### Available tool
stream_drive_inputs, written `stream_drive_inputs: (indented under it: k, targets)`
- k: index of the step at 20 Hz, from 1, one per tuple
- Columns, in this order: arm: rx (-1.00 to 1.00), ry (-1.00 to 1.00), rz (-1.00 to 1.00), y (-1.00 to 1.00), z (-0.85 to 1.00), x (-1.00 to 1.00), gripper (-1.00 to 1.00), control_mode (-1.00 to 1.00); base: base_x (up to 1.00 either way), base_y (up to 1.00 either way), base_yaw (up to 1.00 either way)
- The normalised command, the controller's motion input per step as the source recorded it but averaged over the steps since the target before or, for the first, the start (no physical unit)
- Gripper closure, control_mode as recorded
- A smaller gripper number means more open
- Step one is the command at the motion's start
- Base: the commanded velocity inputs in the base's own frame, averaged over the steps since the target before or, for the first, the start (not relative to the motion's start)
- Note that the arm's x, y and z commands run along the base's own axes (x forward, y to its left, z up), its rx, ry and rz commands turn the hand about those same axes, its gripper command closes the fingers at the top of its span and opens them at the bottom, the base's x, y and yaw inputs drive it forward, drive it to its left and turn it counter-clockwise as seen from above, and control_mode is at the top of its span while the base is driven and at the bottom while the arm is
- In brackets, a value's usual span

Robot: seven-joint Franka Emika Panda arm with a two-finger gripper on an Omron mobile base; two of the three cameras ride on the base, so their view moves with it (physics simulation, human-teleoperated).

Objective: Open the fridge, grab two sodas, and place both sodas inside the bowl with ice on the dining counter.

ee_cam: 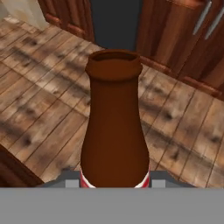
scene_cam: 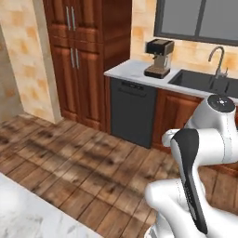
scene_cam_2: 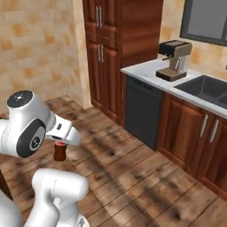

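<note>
My gripper [ee_cam: 114, 181] is shut on a soda [ee_cam: 114, 131], a dark brown bottle with a red label at its lower edge. Its open neck points away from the hand camera, over the wood floor. In the right base view the same soda [scene_cam_2: 59, 153] hangs below the gripper [scene_cam_2: 59, 143] at the left, above the floor. A corner of the white marble dining counter [scene_cam: 28, 211] shows at the lower left of the left base view. The fridge and the bowl with ice are out of view.
Reddish wood cabinets [scene_cam: 81, 56] stand ahead, with a dark dishwasher [scene_cam: 132, 111] beside them. On the white counter above are a coffee machine [scene_cam: 159, 58] and a sink [scene_cam: 204, 81] with a tap. Open wood floor [scene_cam: 79, 162] lies between me and the cabinets.
</note>
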Motion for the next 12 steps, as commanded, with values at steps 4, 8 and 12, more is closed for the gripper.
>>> stream_drive_inputs:
  k: [4,8,12]
  targets:
    - [0.00,0.00,0.00,0.00,0.00,0.00,1.00,1.00,-0.44,0.26,0.54]
    - [0.00,0.00,0.00,0.00,0.00,0.00,1.00,1.00,-0.59,0.12,0.51]
    - [0.00,0.00,0.00,0.00,0.00,0.00,1.00,1.00,-0.72,0.01,0.49]
